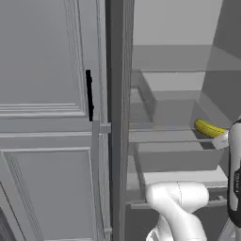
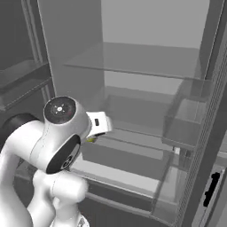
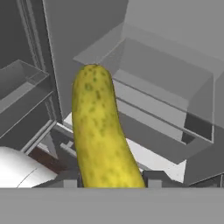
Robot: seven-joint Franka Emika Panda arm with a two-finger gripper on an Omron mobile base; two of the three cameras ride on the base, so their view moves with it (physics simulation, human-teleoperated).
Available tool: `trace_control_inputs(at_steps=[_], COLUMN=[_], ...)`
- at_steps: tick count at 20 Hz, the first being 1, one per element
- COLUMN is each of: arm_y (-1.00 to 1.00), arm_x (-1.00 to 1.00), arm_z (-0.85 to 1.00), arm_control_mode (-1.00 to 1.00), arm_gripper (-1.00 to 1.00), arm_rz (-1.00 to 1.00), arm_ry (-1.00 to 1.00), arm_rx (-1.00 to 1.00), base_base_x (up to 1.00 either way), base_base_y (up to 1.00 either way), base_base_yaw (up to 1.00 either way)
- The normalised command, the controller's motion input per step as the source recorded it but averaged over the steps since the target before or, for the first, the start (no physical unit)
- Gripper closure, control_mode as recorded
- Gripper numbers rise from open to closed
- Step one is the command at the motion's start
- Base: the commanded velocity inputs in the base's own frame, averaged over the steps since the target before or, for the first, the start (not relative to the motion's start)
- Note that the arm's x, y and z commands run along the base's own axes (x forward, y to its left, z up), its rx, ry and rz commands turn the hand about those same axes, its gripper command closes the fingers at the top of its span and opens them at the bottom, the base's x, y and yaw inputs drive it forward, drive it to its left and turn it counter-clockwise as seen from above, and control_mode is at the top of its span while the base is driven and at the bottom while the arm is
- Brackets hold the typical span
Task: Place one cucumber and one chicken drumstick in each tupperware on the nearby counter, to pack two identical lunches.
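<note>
My claw [image 3: 111,179] is closed on a cucumber [image 3: 101,131], lifted endwise inside the fridge [image 3: 175,57] for carrying out.

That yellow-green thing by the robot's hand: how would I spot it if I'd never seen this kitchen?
Look into the open grey fridge with its bare shelves. In front of them, the robot's gripper is closed on a cucumber. It is a slightly curved, speckled yellow-green oblong, the one colourful thing among grey panels.
</note>
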Motion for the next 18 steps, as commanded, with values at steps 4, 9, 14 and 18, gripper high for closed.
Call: trace_control_inputs(at_steps=[4,9,14,18], arm_y=[0.00,0.00,0.00,0.00], arm_x=[0.00,0.00,0.00,0.00], arm_z=[0.00,0.00,0.00,0.00], arm_control_mode=[1.00,1.00,1.00,1.00], arm_gripper=[1.00,1.00,1.00,1.00], arm_rz=[0.00,0.00,0.00,0.00], arm_ry=[0.00,0.00,0.00,0.00], arm_rx=[0.00,0.00,0.00,0.00], base_base_x=[-0.75,-0.53,-0.36,-0.34], base_base_y=[0.01,0.00,0.00,0.02], base_base_yaw=[0.70,0.80,0.87,0.91])
